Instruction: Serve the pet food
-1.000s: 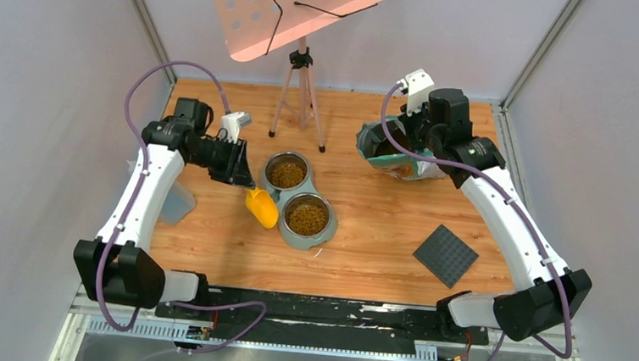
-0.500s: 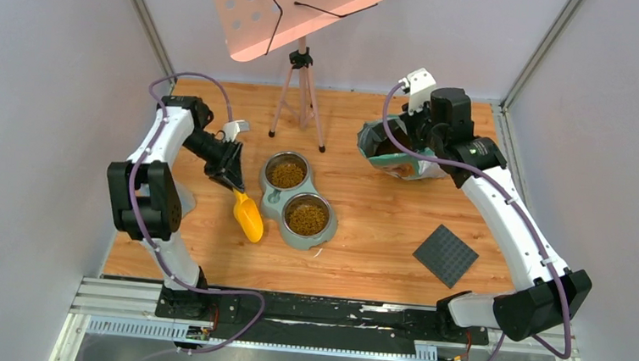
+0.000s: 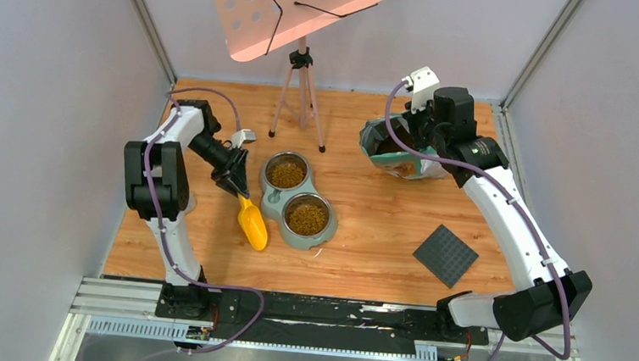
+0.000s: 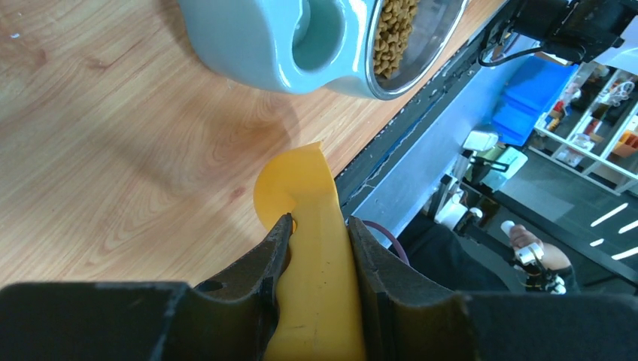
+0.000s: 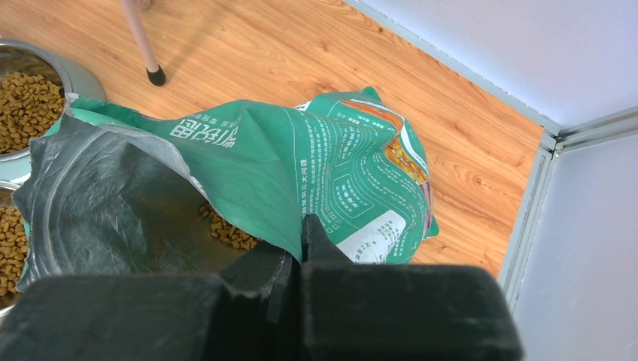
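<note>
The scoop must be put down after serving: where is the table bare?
Bare wood lies between the double bowl and the dark mat, and along the near edge by the scoop. Crowded: the tripod legs behind the bowl, the bag at back right.

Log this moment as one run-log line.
left jaws: shut on yellow scoop, beside feeder | right jaws: shut on green bag rim, bag open | pet food: in both feeder bowls
</note>
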`<state>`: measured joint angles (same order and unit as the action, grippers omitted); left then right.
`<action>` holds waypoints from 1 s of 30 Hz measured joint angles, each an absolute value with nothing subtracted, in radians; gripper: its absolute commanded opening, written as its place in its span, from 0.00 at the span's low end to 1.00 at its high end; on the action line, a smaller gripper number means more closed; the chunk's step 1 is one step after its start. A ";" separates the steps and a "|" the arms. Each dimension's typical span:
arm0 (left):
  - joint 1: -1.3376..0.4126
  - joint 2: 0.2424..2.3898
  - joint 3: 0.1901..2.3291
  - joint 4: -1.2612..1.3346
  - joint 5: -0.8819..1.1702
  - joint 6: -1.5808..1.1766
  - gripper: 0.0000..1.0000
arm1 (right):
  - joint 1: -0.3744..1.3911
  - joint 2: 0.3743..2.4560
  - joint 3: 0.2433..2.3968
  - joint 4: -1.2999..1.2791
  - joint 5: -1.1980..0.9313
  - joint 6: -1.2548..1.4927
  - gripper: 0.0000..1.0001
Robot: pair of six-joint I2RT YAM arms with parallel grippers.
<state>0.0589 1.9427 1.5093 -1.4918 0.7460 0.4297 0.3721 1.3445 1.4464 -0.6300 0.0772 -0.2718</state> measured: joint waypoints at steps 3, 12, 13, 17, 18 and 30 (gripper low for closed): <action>0.062 1.974 1.510 -1.500 0.756 0.436 0.16 | 0.370 1.345 1.446 -0.628 0.077 -0.272 0.00; 0.081 2.042 1.511 -1.495 0.772 0.435 0.31 | 0.370 1.345 1.446 -0.627 0.077 -0.272 0.00; 0.081 2.048 1.511 -1.492 0.765 0.429 0.35 | 0.370 1.345 1.446 -0.627 0.077 -0.272 0.00; 0.081 2.082 1.506 -1.472 0.727 0.401 0.45 | 0.369 1.345 1.446 -0.627 0.077 -0.272 0.00; 0.081 2.088 1.502 -1.470 0.718 0.394 0.47 | 0.369 1.345 1.446 -0.627 0.077 -0.272 0.00; 0.082 2.103 1.492 -1.421 0.615 0.316 0.60 | 0.366 1.341 1.446 -0.627 0.077 -0.274 0.00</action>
<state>0.0822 2.1025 1.4918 -1.4212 0.6147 0.3161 0.3656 1.3411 1.4464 -0.6270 0.0772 -0.2741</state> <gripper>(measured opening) 0.600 0.012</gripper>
